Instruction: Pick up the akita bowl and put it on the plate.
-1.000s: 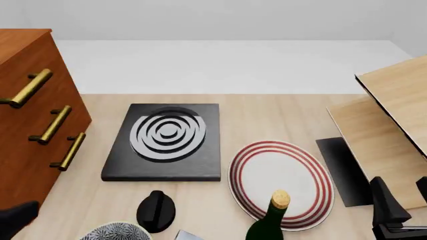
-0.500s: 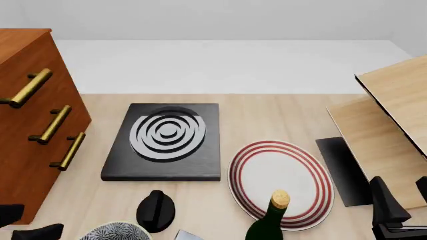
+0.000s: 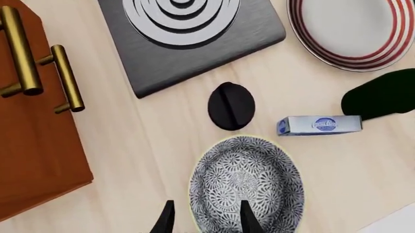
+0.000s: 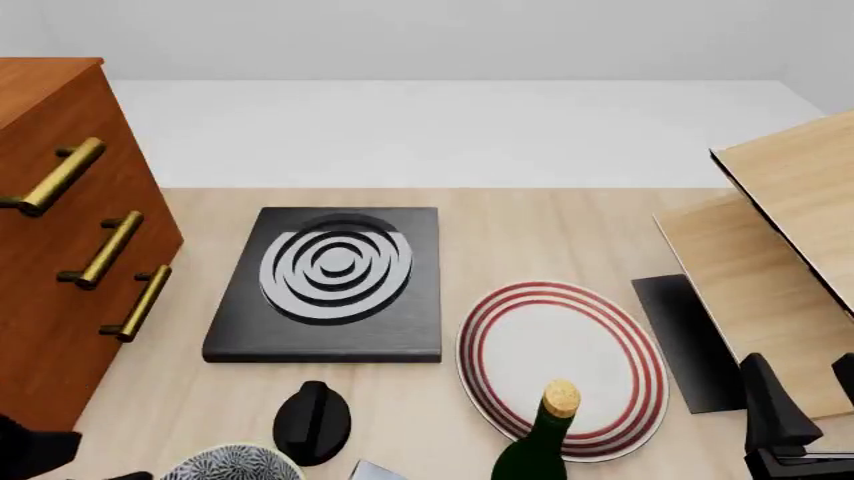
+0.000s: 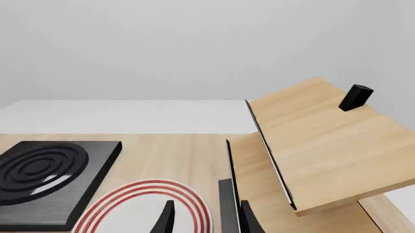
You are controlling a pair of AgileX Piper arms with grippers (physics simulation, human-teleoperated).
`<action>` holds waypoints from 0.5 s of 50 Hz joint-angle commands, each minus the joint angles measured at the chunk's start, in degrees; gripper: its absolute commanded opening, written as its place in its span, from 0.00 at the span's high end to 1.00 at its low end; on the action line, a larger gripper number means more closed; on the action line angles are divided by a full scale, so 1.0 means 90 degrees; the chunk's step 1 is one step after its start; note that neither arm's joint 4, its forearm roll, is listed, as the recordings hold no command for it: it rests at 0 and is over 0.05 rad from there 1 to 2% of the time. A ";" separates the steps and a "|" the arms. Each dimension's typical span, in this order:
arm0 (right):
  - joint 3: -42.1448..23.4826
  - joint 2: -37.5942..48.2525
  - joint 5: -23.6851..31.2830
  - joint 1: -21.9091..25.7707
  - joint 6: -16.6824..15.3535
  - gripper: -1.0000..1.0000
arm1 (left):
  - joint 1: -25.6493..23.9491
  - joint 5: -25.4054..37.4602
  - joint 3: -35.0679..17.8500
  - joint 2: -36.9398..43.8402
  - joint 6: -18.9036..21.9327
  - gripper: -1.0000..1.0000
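Observation:
The akita bowl (image 3: 248, 187), black-and-white patterned with a pale rim, stands upright on the wooden table; only its far rim (image 4: 234, 462) shows at the bottom edge of the front view. My left gripper (image 3: 206, 221) is open above the bowl's near-left rim, one finger outside it and one over the inside. The front view shows that arm only as a dark shape (image 4: 30, 447) in the bottom left corner. The plate (image 4: 561, 365), white with red rings, lies to the bowl's right and further away. My right gripper (image 5: 206, 219) is open and empty near the plate's (image 5: 139, 208) right side.
A black stove knob (image 4: 311, 420) sits just beyond the bowl, and a black burner slab (image 4: 331, 285) lies further back. A small blue-and-white box (image 3: 319, 124) and a green bottle (image 4: 545, 440) stand between bowl and plate. There is a wooden cabinet (image 4: 54, 250) left and a wooden rack (image 4: 774, 250) right.
The left arm's dark shape has shifted lower and rightward at the bottom left corner, toward the bowl. The right arm, bowl and plate have not moved.

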 commanded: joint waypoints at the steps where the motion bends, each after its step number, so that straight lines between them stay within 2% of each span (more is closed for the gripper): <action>1: 0.0000 -0.0001 0.0000 0.0001 -0.0001 0.00 | -0.0163 -0.0103 0.0283 -0.0010 -0.0106 0.00; 16: 0.0000 -0.0001 0.0000 0.0001 -0.0001 0.00 | 0.0126 -0.0173 0.0543 -0.0087 -0.0104 0.00; 21: 0.0000 0.0000 0.0000 0.0000 0.0000 0.00 | 0.0064 -0.0309 0.0730 -0.0102 -0.0285 0.00; 25: 0.0000 0.0000 0.0000 0.0000 0.0001 0.00 | 0.0076 -0.0434 0.0869 -0.0083 -0.0247 0.00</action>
